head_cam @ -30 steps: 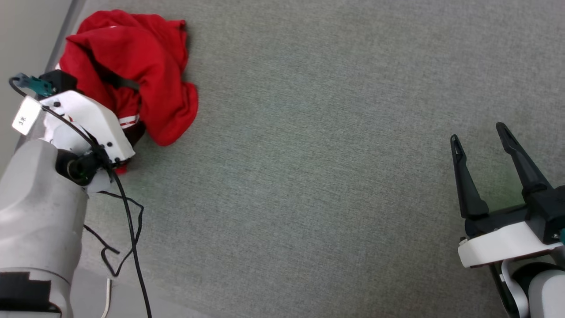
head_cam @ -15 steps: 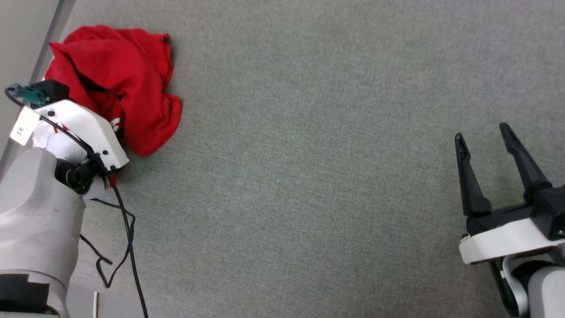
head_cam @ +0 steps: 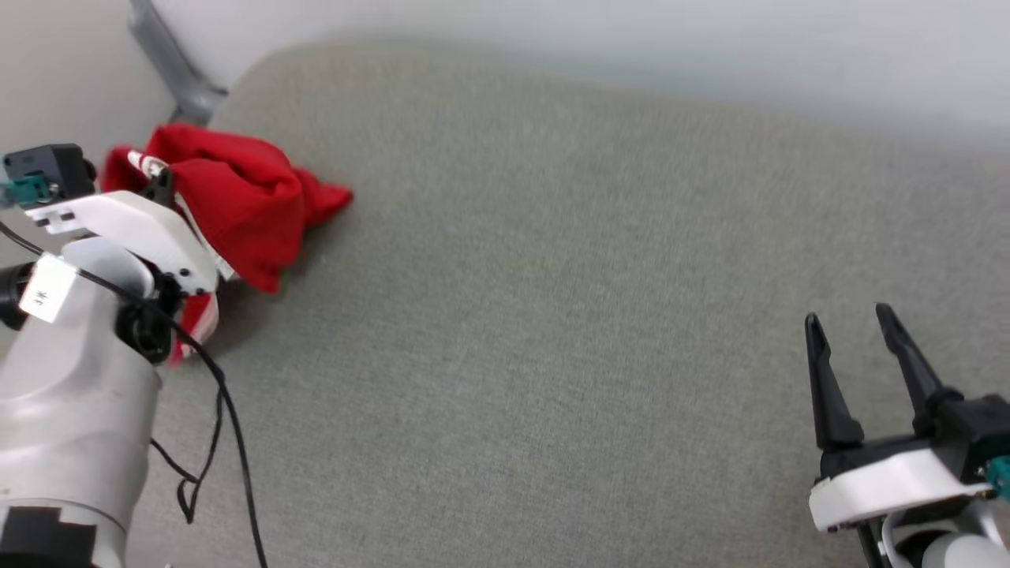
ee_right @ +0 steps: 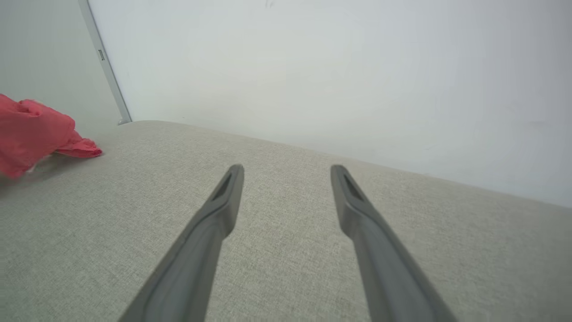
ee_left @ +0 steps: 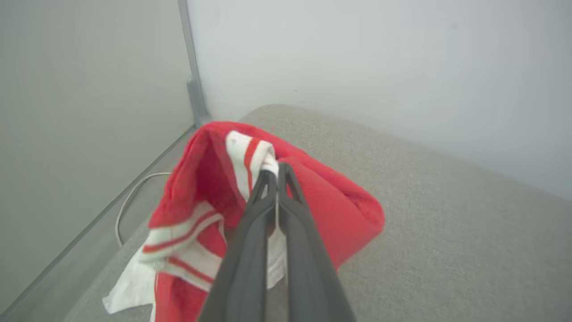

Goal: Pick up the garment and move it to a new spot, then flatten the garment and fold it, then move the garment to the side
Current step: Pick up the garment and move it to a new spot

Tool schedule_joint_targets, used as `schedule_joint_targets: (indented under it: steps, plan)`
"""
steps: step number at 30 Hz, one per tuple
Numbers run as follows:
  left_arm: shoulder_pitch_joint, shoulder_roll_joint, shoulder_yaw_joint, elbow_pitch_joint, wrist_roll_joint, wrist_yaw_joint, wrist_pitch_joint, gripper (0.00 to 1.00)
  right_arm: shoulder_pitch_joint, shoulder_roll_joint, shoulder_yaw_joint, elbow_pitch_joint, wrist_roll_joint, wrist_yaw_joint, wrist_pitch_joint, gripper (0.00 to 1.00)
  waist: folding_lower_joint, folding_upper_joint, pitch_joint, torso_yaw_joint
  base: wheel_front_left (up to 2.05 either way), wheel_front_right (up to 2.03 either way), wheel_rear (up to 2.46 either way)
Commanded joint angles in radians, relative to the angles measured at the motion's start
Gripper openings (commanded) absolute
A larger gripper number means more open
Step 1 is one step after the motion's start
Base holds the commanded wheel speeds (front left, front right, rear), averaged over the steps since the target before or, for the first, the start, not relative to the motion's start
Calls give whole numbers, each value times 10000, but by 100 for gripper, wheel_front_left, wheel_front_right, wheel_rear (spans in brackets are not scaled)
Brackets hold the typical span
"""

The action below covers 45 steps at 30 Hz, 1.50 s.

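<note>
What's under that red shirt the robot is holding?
The grey padded surface shows beside the garment, which the left gripper pinches by its striped trim. The patch directly beneath the bunched cloth is covered, so anything lying there cannot be seen.

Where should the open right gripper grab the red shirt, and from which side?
Probably the shirt by its red tip lying on the grey surface, reached low from the robot's right; it juts toward the right gripper, away from the left gripper pinching the striped trim.
</note>
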<state>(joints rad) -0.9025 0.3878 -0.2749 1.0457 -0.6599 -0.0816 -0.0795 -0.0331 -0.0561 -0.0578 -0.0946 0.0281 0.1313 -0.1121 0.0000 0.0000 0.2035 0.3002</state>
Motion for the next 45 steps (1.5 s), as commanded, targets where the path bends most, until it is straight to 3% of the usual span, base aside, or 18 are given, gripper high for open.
schedule_joint_targets:
  steps: [1, 7, 14, 24, 34, 38, 45]
  plan:
    - [204, -109, -18, -74, 49, 11, -174, 0, 163, 58, -39, 55, 106, -10, -60, 100, 0, 0, -706, -46, 0, 0, 0]
    - [685, -404, -265, -668, 282, 133, -1029, 0, 612, 68, -18, 311, 469, -10, -226, 100, 0, 0, -1603, -559, 0, 0, 0]
    - [1507, -761, -478, -1966, 295, 272, -1231, 0, 1027, 69, -79, 288, 619, -10, -142, 100, 0, 0, -2149, -1719, 0, 0, 0]
    - [3042, -1635, -1579, -5262, 523, 550, -340, 0, 1262, 65, -270, -32, 596, -10, 84, 100, 0, 0, -2063, -3689, 0, 0, 0]
    - [3537, -2903, -4192, -8259, 1158, 212, 1261, 0, 890, 70, -449, -236, 815, -10, -5, 100, 0, 0, -933, -4801, 0, 0, 0]
    - [3739, -3173, -5553, -8366, 1297, -64, 1916, 0, 621, 67, -324, -121, 969, -10, -193, 100, 0, 0, -205, -5022, 0, 0, 0]
    - [4308, -2979, -6503, -7307, 1249, -232, 2462, 0, 273, 69, -252, 217, 1110, -10, -473, 100, 0, 0, 378, -4988, 0, 0, 0]
